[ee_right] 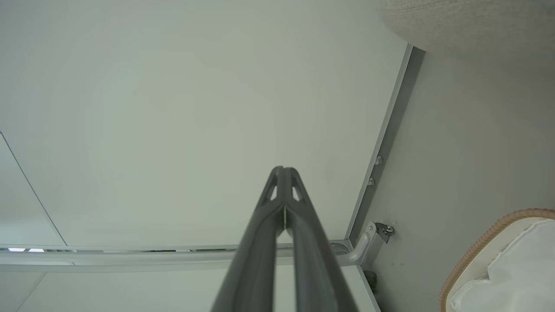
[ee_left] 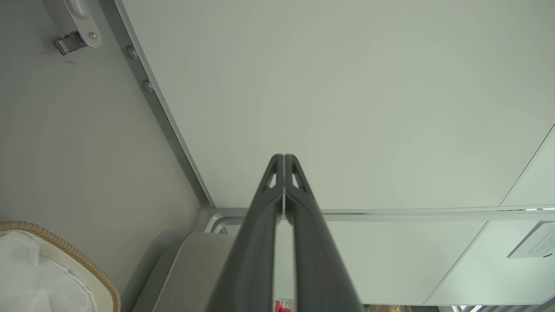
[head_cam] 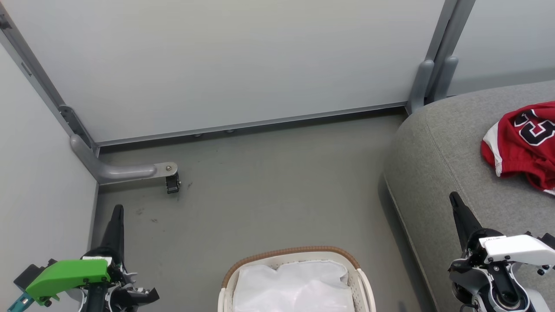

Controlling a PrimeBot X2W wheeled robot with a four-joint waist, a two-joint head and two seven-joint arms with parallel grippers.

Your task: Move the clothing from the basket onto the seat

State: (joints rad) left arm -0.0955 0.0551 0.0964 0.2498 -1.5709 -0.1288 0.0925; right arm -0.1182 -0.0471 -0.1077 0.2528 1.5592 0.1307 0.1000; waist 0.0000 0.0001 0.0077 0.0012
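Nearest, the rounded white perforated plastic basket (head_cam: pixel 299 249) with brown woven rim presents its white cloth lining (head_cam: pixel 295 286). Flanking it, the left gripper (head_cam: pixel 117 212) and right gripper (head_cam: pixel 454 198) hang empty, fingers pressed together. Farther right, the red numbered sports clothing (head_cam: pixel 522 147) lies crumpled on the large grey fabric seat (head_cam: pixel 438 151). The clothing is still to be transferred to the basket.

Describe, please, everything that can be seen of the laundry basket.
The basket is rounded white plastic with small holes in its wall and a brown woven rim. It stands upright on the grey floor, left of the seat and apart from it; the picture's bottom edge cuts it. A crumpled white cloth lining fills the inside that shows.
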